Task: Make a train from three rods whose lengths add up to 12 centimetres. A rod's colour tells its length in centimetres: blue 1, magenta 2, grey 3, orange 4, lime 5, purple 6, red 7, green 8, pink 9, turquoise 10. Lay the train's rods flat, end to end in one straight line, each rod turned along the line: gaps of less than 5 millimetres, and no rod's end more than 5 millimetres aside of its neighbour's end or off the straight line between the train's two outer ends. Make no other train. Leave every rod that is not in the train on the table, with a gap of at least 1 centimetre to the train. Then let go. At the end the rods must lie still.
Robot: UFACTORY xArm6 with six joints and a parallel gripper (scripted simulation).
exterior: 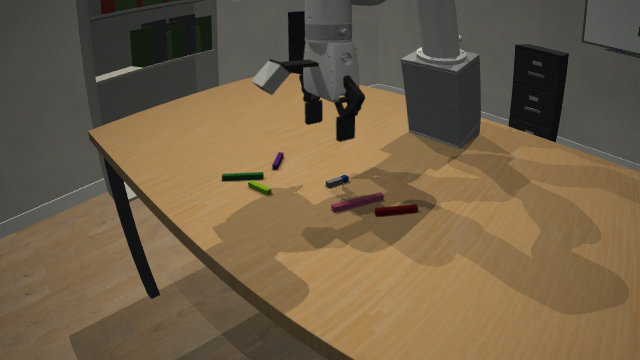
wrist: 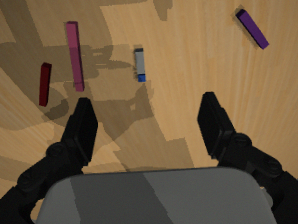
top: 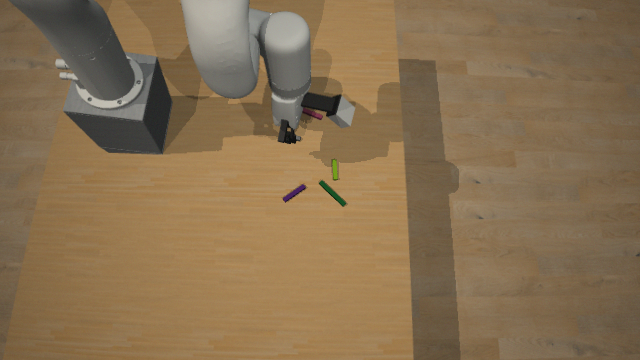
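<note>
My gripper point(top: 289, 135) point(exterior: 329, 126) point(wrist: 147, 108) is open and empty, hanging well above the table point(top: 150, 250) point(exterior: 450, 260). Below it a short grey rod point(exterior: 333, 182) point(wrist: 139, 60) and a tiny blue rod point(exterior: 344, 177) point(wrist: 141, 76) lie end to end in one line. A long pink rod point(top: 312, 114) point(exterior: 357, 202) point(wrist: 75, 55) and a red rod point(exterior: 396, 210) point(wrist: 44, 83) lie beside them, apart from them. A purple rod point(top: 294, 193) point(exterior: 277, 160) point(wrist: 253, 28), a green rod point(top: 332, 193) point(exterior: 242, 176) and a lime rod point(top: 335, 169) point(exterior: 260, 188) lie scattered farther off.
The arm's grey base block point(top: 120, 120) point(exterior: 440, 100) stands on the table behind the rods. The table's edge runs close past the green and lime rods. A bookshelf point(exterior: 150, 45) and a black cabinet point(exterior: 537, 90) stand off the table.
</note>
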